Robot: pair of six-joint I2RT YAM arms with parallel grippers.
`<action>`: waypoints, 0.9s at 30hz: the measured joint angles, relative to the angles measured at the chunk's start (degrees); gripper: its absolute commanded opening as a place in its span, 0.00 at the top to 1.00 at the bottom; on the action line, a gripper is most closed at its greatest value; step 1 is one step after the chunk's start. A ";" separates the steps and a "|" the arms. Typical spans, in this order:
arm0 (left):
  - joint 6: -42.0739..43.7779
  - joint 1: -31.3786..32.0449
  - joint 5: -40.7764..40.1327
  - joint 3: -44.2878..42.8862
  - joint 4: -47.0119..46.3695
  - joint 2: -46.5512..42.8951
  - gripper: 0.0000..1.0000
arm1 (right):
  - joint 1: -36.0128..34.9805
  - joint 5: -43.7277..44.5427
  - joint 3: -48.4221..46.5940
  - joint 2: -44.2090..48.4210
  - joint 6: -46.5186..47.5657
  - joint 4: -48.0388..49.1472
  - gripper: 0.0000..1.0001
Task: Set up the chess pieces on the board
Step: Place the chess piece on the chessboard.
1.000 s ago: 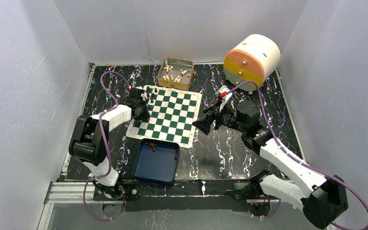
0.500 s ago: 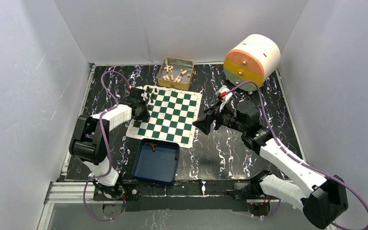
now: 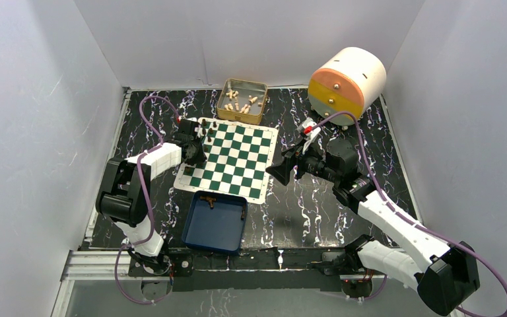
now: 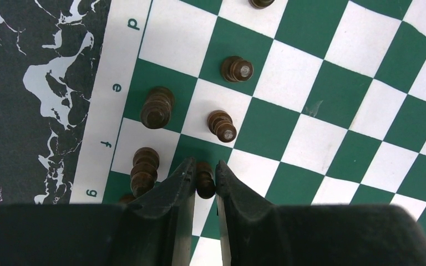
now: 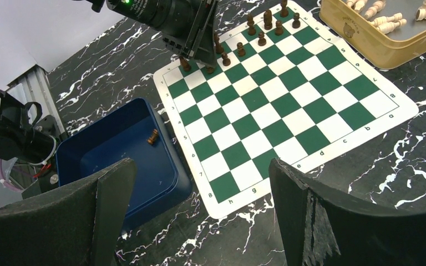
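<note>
The green-and-white board (image 3: pixel 236 160) lies in the middle of the table. Several dark-brown chess pieces (image 5: pixel 255 27) stand in two rows along its left edge. In the left wrist view my left gripper (image 4: pixel 204 164) is shut on a small brown pawn (image 4: pixel 205 185) that stands upright on a green square in the f row. Other pieces (image 4: pixel 222 125) (image 4: pixel 156 107) stand close beside it. My right gripper (image 5: pixel 199 166) hovers open and empty off the board's right side (image 3: pixel 276 173). A few brown pieces lie in the blue tray.
The blue tray (image 3: pixel 214 223) sits just in front of the board. A gold tin (image 3: pixel 242 100) of cream-white pieces stands behind the board. A big white and orange cylinder (image 3: pixel 346 80) lies at the back right. White walls enclose the table.
Almost nothing. The left wrist has shifted very slightly at the board's left edge. The right arm has stayed still.
</note>
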State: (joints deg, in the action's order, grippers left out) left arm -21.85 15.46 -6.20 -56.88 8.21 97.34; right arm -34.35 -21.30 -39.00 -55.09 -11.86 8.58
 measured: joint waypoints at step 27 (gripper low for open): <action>1.38 0.00 1.44 -9.75 7.04 -6.40 0.56 | 0.11 11.89 -1.27 1.14 -11.41 -5.75 0.01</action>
State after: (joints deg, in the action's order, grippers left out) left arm -20.47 15.46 -4.75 -66.63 15.25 90.94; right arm -34.24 -9.41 -40.27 -53.95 -23.27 2.83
